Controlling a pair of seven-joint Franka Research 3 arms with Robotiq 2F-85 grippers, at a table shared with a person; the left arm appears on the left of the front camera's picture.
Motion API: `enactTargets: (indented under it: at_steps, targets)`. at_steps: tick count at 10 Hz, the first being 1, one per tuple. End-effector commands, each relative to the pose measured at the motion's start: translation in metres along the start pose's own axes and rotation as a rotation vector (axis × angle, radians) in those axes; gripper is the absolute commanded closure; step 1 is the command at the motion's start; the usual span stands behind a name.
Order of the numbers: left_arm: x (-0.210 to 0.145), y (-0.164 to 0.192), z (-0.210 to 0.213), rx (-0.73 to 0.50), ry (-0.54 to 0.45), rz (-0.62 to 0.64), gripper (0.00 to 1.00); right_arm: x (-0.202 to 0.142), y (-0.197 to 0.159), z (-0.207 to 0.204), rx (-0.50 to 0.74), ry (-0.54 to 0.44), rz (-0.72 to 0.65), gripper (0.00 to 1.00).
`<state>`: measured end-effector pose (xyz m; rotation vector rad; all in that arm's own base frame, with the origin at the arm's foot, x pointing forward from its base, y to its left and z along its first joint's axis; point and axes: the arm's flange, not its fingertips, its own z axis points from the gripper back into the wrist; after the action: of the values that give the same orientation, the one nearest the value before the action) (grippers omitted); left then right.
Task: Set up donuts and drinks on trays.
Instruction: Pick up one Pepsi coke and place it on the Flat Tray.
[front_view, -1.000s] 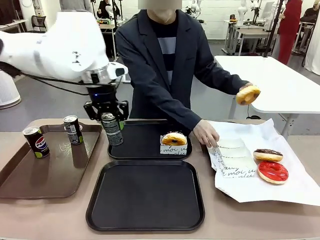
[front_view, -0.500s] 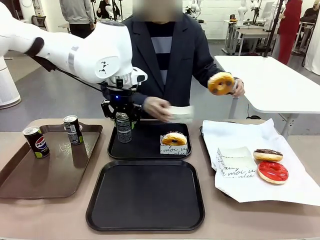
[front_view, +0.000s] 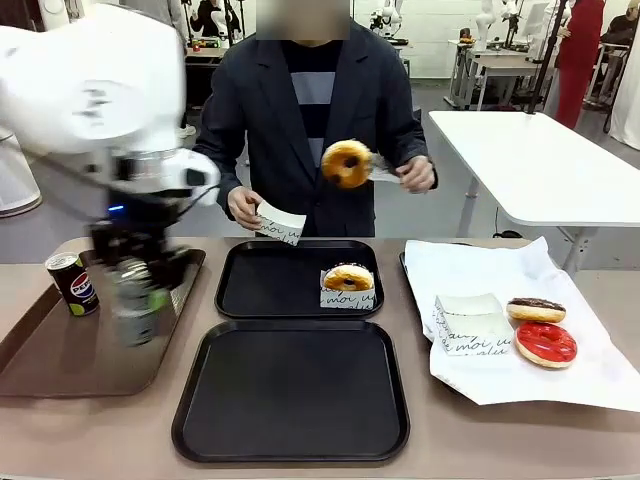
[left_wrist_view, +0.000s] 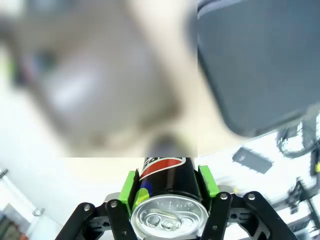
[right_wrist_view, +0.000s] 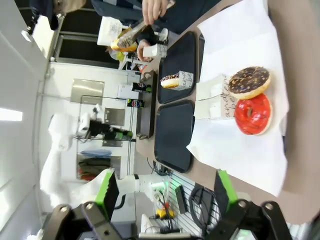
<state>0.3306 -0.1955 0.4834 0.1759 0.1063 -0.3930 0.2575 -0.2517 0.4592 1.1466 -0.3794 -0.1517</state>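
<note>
From the front, the left gripper grasped a slim dark can, with the long brown plastic tray beneath it. Its wrist camera showed green pads clamping that silver-topped can. The right gripper stood unclenched and empty, a red-glazed ring donut beyond its fingers.

White, rounded left arm; black left gripper, green pads, silver screws; person in dark blazer, striped top.

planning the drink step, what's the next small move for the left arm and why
Probably carry the can, held in the left gripper above the brown tray, down to that tray and set it on the bare part beside the other cans; that tray has the drinks.
</note>
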Motion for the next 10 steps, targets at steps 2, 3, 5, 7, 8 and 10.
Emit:
enactTargets:
  at_steps: [2,3,5,7,8,10]
  targets:
    - [-0.064,0.022,0.007,0.012,-0.121,-0.048,0.41,0.001,0.000,0.001,0.019,-0.009,0.018,0.00]
    - [-0.064,0.021,0.007,0.020,-0.137,-0.050,0.41,0.001,0.000,0.001,0.019,-0.009,0.018,0.00]
    - [-0.063,0.023,0.009,0.009,-0.150,-0.038,0.41,0.001,0.000,0.001,0.019,-0.009,0.018,0.00]
    - [-0.043,0.025,0.017,-0.028,-0.172,0.005,0.41,0.001,0.000,0.001,0.019,-0.009,0.018,0.00]
    - [-0.017,0.025,0.024,-0.039,-0.242,0.048,0.41,0.001,0.000,0.001,0.019,-0.009,0.018,0.00]
    - [0.043,0.014,0.031,-0.149,-0.274,0.056,0.41,0.001,0.000,0.001,0.019,-0.009,0.018,0.00]
